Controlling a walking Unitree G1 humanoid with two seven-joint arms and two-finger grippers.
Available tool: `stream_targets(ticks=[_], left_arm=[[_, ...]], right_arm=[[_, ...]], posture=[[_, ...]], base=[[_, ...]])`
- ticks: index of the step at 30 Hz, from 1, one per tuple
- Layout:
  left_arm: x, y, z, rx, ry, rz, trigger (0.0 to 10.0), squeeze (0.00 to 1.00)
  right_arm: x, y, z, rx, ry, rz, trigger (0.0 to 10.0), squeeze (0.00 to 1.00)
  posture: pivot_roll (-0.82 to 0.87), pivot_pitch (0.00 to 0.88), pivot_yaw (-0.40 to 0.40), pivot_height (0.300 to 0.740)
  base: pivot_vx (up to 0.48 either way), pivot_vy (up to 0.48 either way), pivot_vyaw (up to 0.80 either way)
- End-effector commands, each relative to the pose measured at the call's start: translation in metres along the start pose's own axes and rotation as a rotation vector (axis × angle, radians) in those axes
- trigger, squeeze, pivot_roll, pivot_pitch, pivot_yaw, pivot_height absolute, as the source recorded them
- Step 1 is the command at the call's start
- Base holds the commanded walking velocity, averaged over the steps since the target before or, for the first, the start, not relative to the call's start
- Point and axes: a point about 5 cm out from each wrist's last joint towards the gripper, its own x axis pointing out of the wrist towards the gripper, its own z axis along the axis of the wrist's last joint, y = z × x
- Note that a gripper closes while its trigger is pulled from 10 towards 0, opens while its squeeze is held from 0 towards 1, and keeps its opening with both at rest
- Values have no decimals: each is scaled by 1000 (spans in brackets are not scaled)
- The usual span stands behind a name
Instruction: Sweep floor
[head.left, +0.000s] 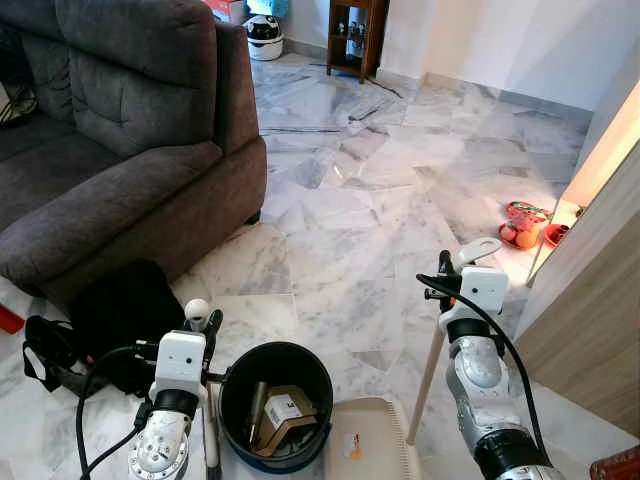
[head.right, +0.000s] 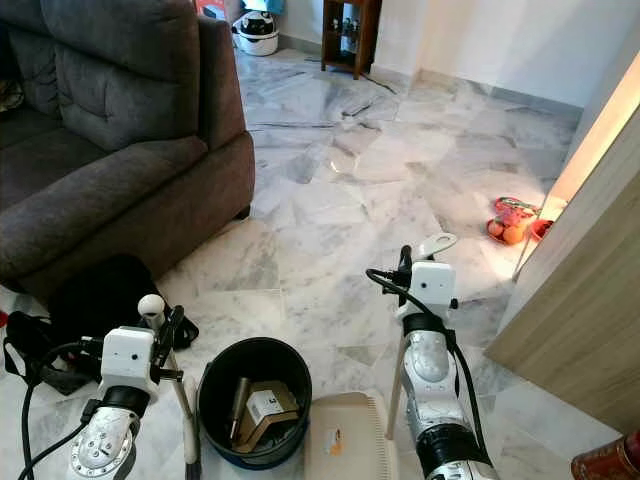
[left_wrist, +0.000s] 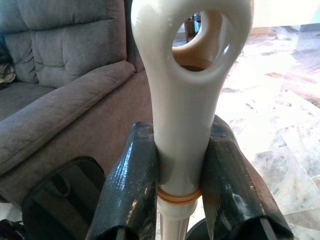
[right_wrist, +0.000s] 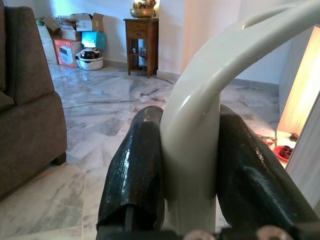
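My left gripper (head.left: 205, 325) is shut on the cream broom handle (head.left: 197, 310), just under its looped top; the stick runs down beside the bucket. In the left wrist view both black fingers (left_wrist: 131, 175) press against the handle (left_wrist: 180, 110). My right gripper (head.left: 447, 276) is shut on the curved top of the dustpan handle (head.left: 480, 249), whose pale pole (head.left: 426, 385) slants down to the beige dustpan (head.left: 370, 440) at the lower edge. The right wrist view shows that handle (right_wrist: 200, 80) squeezed between the fingers (right_wrist: 137, 160). White and grey marble floor (head.left: 370, 200) stretches ahead.
A black bucket (head.left: 238, 375) holding cardboard scraps stands between my arms. A grey sofa (head.left: 120, 130) fills the left, with a black bag (head.left: 115, 315) at its foot. A wooden panel (head.left: 590, 290) lines the right, red and orange objects (head.left: 525, 226) beside it. A wooden cabinet (head.left: 357, 35) stands far back.
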Motion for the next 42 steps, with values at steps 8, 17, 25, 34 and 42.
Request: stream_targets(ticks=[8, 17, 25, 34, 42], left_arm=[[5, 1, 10, 7, -41, -1, 10000, 0], [5, 2, 10, 7, -41, 1, 10000, 0], [5, 3, 10, 9, -40, -1, 10000, 0], [4, 2, 9, 10, -42, -2, 10000, 0], [3, 1, 9, 17, -42, -17, 10000, 0]], right_arm=[[5, 5, 7, 22, -36, 7, 10000, 0], [5, 4, 7, 21, -40, 3, 10000, 0], [3, 5, 6, 23, -36, 7, 10000, 0], [3, 6, 6, 25, -37, 11, 10000, 0], [3, 6, 5, 32, -33, 6, 10000, 0]], posture=[[164, 81, 2, 740], [164, 91, 6, 740], [168, 77, 5, 740], [173, 64, 2, 740], [177, 47, 4, 740]], base=[[0, 0, 0], [0, 0, 0], [0, 0, 0], [0, 0, 0], [-32, 0, 0]])
